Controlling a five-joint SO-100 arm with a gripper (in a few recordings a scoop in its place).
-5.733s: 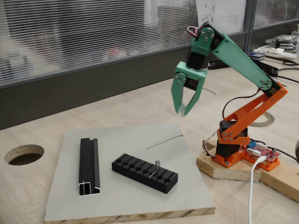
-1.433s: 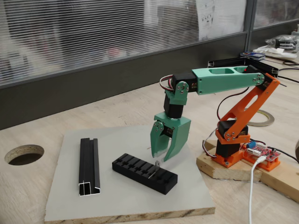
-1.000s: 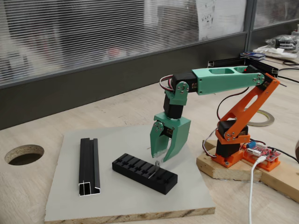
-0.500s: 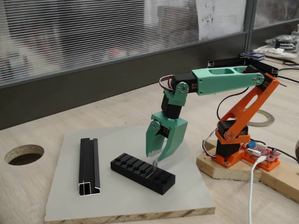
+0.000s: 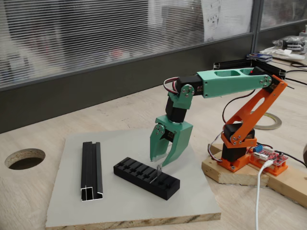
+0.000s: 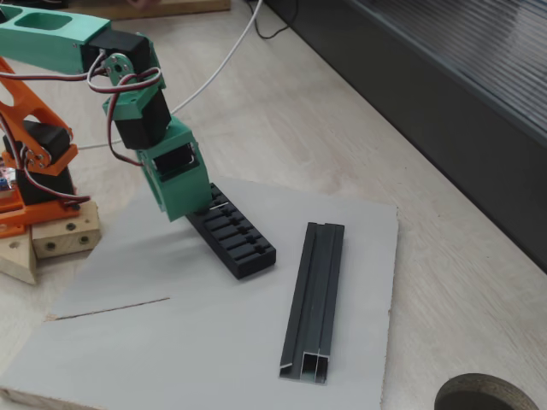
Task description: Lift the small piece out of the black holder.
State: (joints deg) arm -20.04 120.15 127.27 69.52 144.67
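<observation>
1. Nearest you in a fixed view, the grey board (image 5: 129, 206) carries the glossy black rail (image 5: 91, 170) at the left and the black holder (image 5: 146, 178) right of centre. Compared with the picture from about a second and a half ago, the holder now sits slightly further left on the board, and its right end has drawn in.

2. The small piece (image 5: 158, 172) stands in a slot towards the right half of the holder, its bent tab upright above the slotted top. It is in the same slot as before.

3. The gripper (image 5: 159, 160) hangs directly over that tab, fingers pointing down. Since the earlier picture it has dropped and shifted left. Its two green fingers stand apart, one tip to the left of the tab and the other just to its right, so you see the tab below the gap.

4. You cannot settle from this angle whether either fingertip touches the tab or the holder; contact looks close but is not resolved.

5. In the other fixed view, the gripper's green body (image 6: 175, 175) covers the far end of the holder (image 6: 238, 241), hiding the piece and the fingertips.

6. Further back, the thin grey line (image 6: 107, 308) lies on the board, well apart from the holder.
</observation>
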